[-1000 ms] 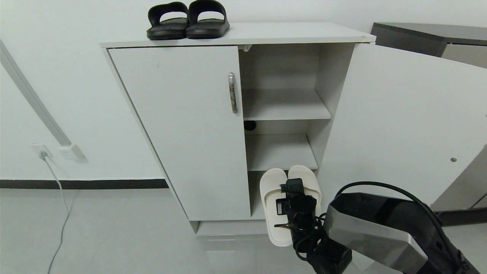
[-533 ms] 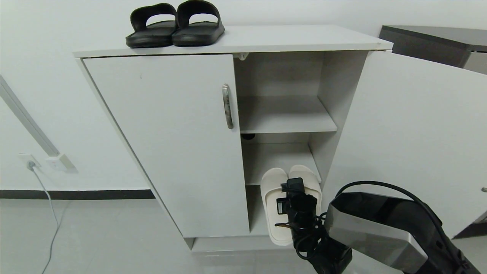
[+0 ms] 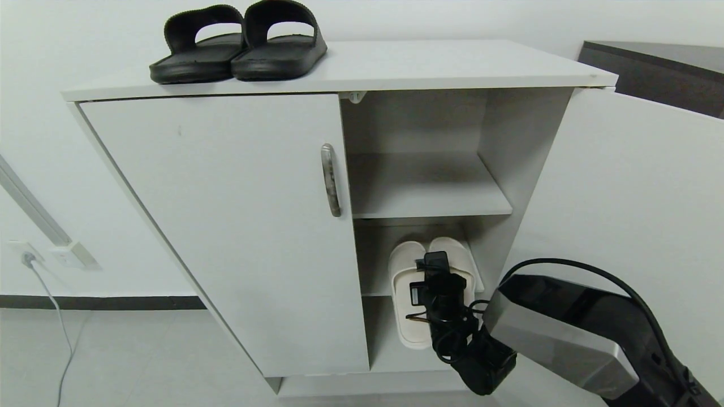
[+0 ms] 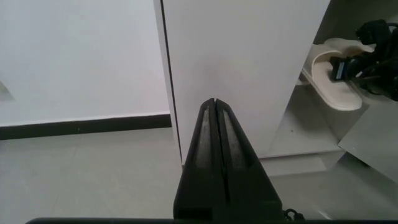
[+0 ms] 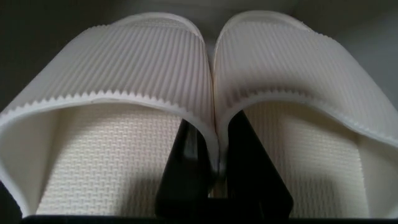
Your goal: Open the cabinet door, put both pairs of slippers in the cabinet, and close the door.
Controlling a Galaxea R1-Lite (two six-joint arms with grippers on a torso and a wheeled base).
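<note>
Head view: we see the right hand (image 3: 434, 268) clamped on the white slippers (image 3: 406, 316) at the open cabinet (image 3: 226, 226). The left hand (image 4: 214, 107) is pressed together; black slippers (image 3: 237, 45) lie on top.

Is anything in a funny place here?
Yes. The black slippers sit on top of the cabinet, not inside. The white slippers are pinched in the right gripper, heels sticking out past the open side.

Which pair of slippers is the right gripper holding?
The white pair, held by the right gripper at the open cabinet; the black pair sits on top.
</note>
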